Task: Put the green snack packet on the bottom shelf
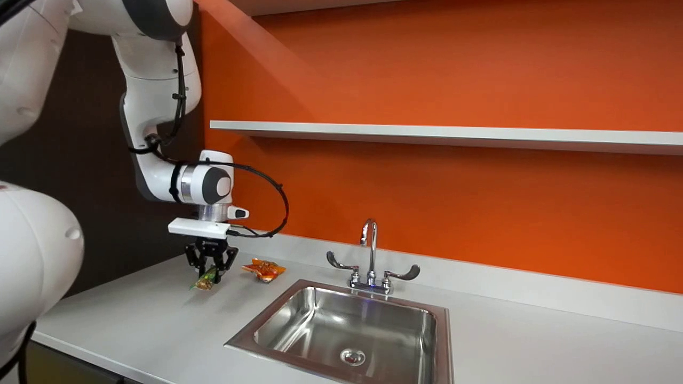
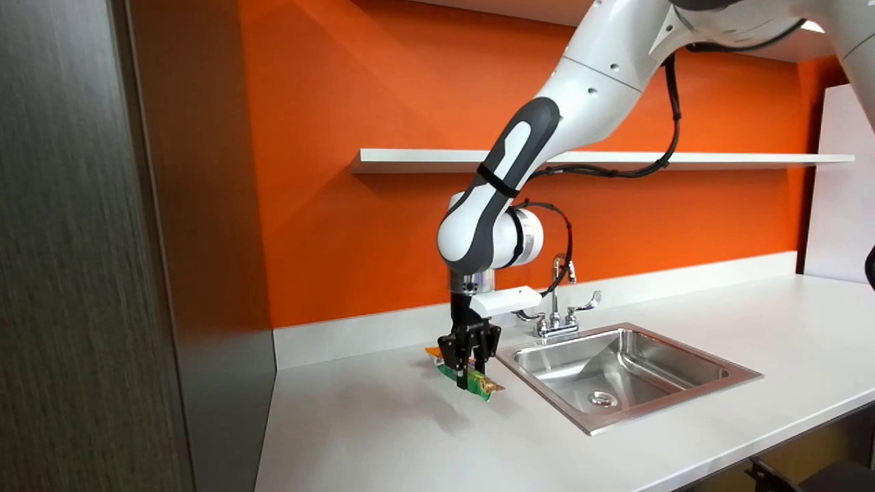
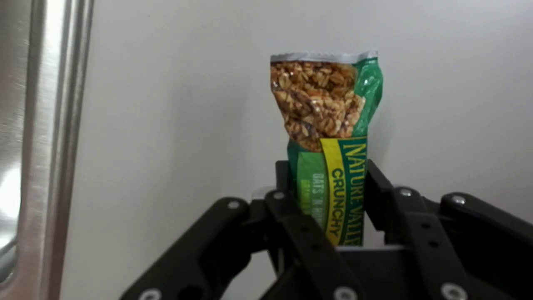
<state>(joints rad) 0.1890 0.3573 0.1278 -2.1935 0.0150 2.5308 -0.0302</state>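
The green snack packet (image 3: 327, 158) is a granola bar wrapper with a yellow stripe. It also shows in both exterior views (image 1: 204, 282) (image 2: 482, 387). My gripper (image 3: 326, 183) points down in both exterior views (image 1: 209, 275) (image 2: 471, 378) and is shut on the packet's sides near its middle. The packet is lifted clear of the countertop. Its rear end is hidden by the gripper in the wrist view. The bottom shelf (image 1: 443, 133) is a long white board on the orange wall, well above the gripper, also seen in an exterior view (image 2: 752, 160).
An orange packet (image 1: 265, 270) lies on the white countertop (image 1: 133, 325) near the backsplash, beside the gripper. A steel sink (image 1: 299, 354) with a faucet (image 1: 372, 256) is to the right of the gripper in both exterior views. A dark cabinet panel (image 2: 198, 239) stands at the counter's end.
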